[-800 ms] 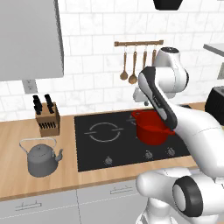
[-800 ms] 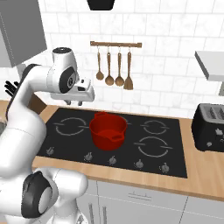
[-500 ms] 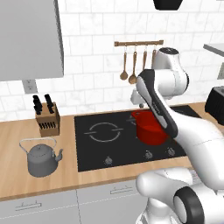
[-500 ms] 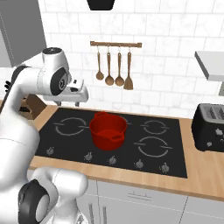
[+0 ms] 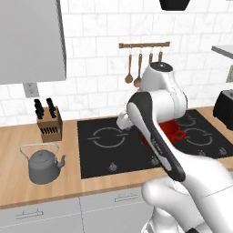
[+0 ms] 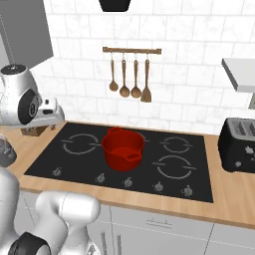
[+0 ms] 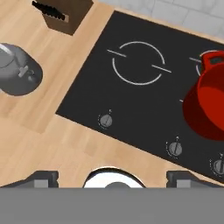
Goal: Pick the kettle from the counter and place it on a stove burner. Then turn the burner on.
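One kettle [image 5: 44, 164] sits on the desk [image 5: 18, 141] left of the cooktop [image 5: 104, 145], near the knife block [image 5: 48, 124], untouched. Gripper [image 5: 122, 121] hovers over the cooktop's front left edge; jaws apart. Reach step: next, swing left and descend onto the handle.

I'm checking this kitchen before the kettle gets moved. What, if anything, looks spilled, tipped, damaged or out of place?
Nothing stands out. The kettle sits upright on the counter, left of the cooktop. The red pot stands upright on the glass, and the knife block stands by the wall. No spill or damage shows.
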